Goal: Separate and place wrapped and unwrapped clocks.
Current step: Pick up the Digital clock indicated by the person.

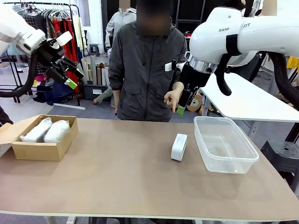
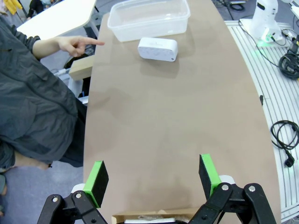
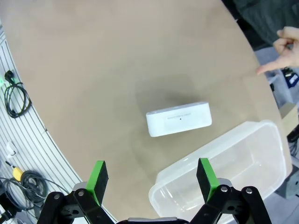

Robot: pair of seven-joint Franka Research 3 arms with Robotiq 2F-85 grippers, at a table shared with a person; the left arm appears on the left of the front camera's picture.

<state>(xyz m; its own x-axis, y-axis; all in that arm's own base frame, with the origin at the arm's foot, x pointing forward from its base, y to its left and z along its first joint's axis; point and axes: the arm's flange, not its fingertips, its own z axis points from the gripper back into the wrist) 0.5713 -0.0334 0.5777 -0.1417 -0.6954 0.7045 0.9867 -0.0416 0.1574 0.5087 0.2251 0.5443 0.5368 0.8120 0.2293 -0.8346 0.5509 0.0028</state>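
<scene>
Bare clock (image 1: 179, 147) stands on edge on the table (image 1: 121, 182), just left of the clear tub (image 1: 230, 166) and not touching it. Both wrapped clocks (image 1: 46, 131) already lie side by side in the cardboard box (image 1: 43, 152) at the left end, so the bare one looks like the only piece left, and I'd guess it goes in the tub. Right gripper (image 3: 152, 175) hangs above the clock and the tub's near corner, jaws spread, empty. Left gripper (image 2: 154, 175) is raised over the box end, also spread and empty. Risks: the slab is smooth and round-cornered, so an off-centre pinch could squirt it out or knock it flat. The tub wall is close, so a finger coming down on that side could clip the rim and shove the tub. The person's hand (image 1: 173, 99) is pointing near the far edge, close to the right arm, so any sweep that way risks contact.
</scene>
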